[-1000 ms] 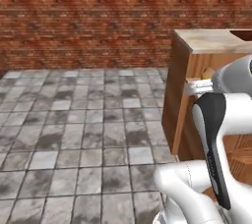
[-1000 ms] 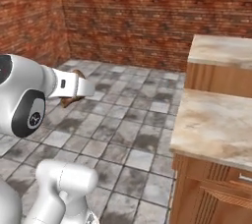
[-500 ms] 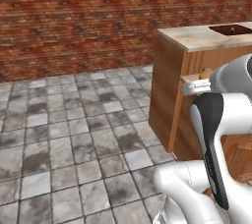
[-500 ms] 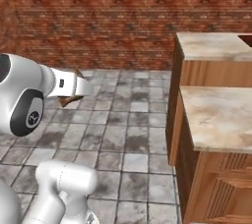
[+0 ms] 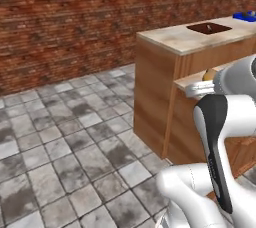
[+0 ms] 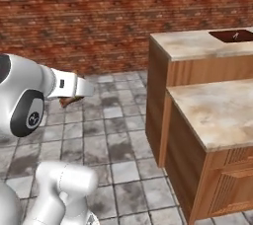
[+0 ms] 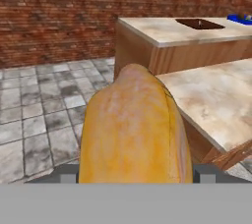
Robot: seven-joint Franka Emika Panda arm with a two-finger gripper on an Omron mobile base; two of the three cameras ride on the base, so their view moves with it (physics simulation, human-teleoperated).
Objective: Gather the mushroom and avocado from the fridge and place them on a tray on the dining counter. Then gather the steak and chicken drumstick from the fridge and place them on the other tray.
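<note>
Gripper clamped around the chicken drumstick, carried over the tiled floor.

The jaws are held fairly wide apart, with the tan-brown drumstick wedged between them and sticking out ahead of the gripper. Ahead and off to the gripper's right, the dining counter is seen, a beige marble-look tabletop on a wooden front. The other tray, dark reddish-brown, is laid on it well beyond the gripper, and a bit of the blue tray is spotted further right. A brick wall is stood behind it all.
</note>
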